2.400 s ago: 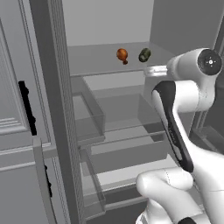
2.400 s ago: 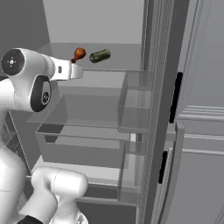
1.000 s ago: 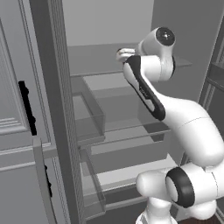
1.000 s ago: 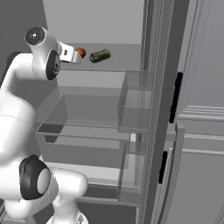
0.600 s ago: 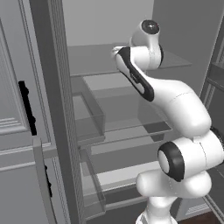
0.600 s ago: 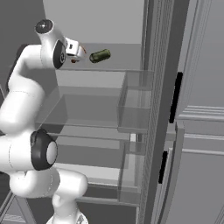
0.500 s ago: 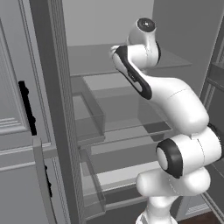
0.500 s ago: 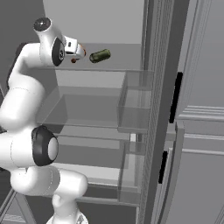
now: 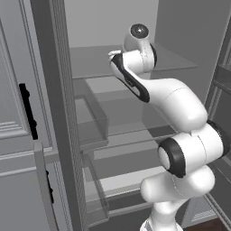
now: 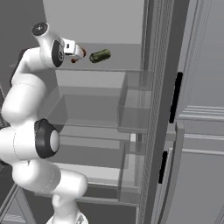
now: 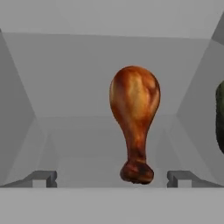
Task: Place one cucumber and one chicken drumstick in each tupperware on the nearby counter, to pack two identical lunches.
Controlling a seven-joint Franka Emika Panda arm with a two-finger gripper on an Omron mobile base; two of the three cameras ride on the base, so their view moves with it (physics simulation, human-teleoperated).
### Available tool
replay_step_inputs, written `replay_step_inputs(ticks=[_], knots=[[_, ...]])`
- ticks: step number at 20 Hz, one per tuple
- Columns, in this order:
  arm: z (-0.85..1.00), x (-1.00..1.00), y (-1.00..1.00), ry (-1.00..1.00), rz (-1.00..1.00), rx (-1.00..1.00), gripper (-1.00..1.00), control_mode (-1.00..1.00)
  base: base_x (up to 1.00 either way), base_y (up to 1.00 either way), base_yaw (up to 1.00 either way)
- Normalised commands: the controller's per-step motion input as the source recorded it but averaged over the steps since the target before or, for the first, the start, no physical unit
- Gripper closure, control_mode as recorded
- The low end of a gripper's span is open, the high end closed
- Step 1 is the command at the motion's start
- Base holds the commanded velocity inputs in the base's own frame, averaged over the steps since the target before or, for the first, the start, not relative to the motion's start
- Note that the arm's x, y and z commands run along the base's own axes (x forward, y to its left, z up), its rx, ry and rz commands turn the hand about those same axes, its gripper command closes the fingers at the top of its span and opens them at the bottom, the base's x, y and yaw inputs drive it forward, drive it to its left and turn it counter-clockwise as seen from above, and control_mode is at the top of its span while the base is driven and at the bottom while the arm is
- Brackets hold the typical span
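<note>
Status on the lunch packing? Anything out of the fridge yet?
Nothing looks packed yet. The chicken drumstick and the cucumber both sit on the upper fridge shelf. In hand: the pincer is open, lined up on the drumstick's narrow end, not closed on it. Left: grasp it, carry it to a tupperware, then move the cucumber. Neither the tupperware nor the second set of food is visible from here.

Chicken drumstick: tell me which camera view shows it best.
The hand view: the chicken drumstick is centred, whole and close, between the open jaws. In the right base view only a small reddish bit peeks past the hand. In the left base view the arm covers that spot.
</note>
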Motion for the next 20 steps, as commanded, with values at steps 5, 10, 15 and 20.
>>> replay_step_inputs(ticks=[5, 10, 15, 20], knots=[[-0.02, 0.59, -0.04, 0.0, 0.0, 0.0, -1.0, -1.0, 0.0, 0.0, 0.0], [0.01, 0.31, -0.18, 0.0, 0.0, 0.0, -1.0, -1.0, 0.0, 0.0, 0.0], [-0.05, 0.02, -0.01, 0.01, 0.0, 0.0, -1.0, -1.0, 0.0, 0.0, 0.0], [-0.21, 0.03, 0.0, 0.0, 0.0, 0.0, -1.0, -1.0, 0.0, 0.0, 0.0]])
